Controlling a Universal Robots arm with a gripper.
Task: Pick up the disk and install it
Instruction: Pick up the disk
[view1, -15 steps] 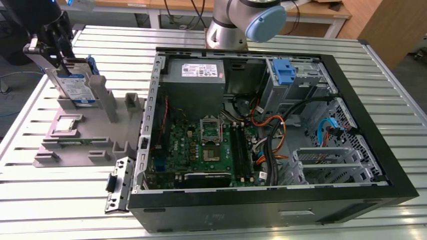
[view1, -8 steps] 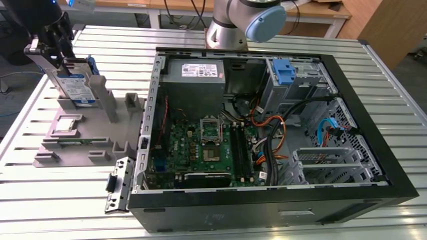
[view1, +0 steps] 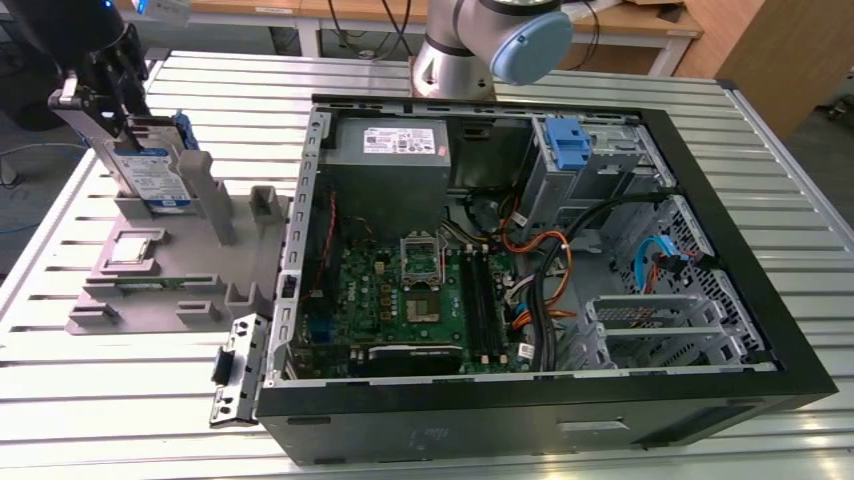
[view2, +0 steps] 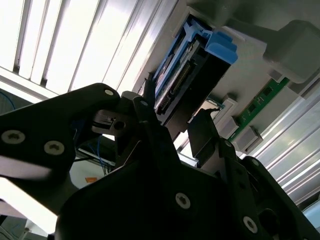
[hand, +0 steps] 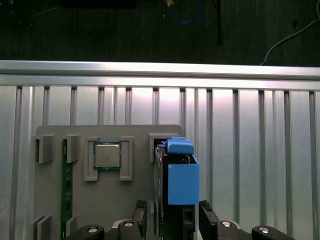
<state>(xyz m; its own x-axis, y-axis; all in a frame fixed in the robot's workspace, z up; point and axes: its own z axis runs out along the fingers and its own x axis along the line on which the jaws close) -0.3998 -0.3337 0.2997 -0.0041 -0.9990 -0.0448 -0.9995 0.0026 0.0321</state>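
The disk (view1: 150, 172) stands on edge in a slot of the grey fixture (view1: 174, 275) at the exterior view's left, its white-and-blue label facing out and blue rails along its edges. My gripper (view1: 134, 135) comes down on it from above, with the jaws open on either side of its two flat faces. In the first wrist view the disk (hand: 177, 182) is edge-on, blue rail uppermost, between the two black fingertips (hand: 207, 215). In the second wrist view the disk (view2: 187, 75) sits between my gripper's fingers (view2: 202, 132), still seated in the fixture.
An open computer case (view1: 747, 300) lies at the exterior view's right, with a grey power-supply box (view1: 390, 145) and a bare blue bracket (view1: 567, 145) in its drive bay. The fixture also holds a processor chip (hand: 107, 155) and a memory stick (hand: 64, 185). The slatted metal table (view1: 120, 420) ends just past the fixture.
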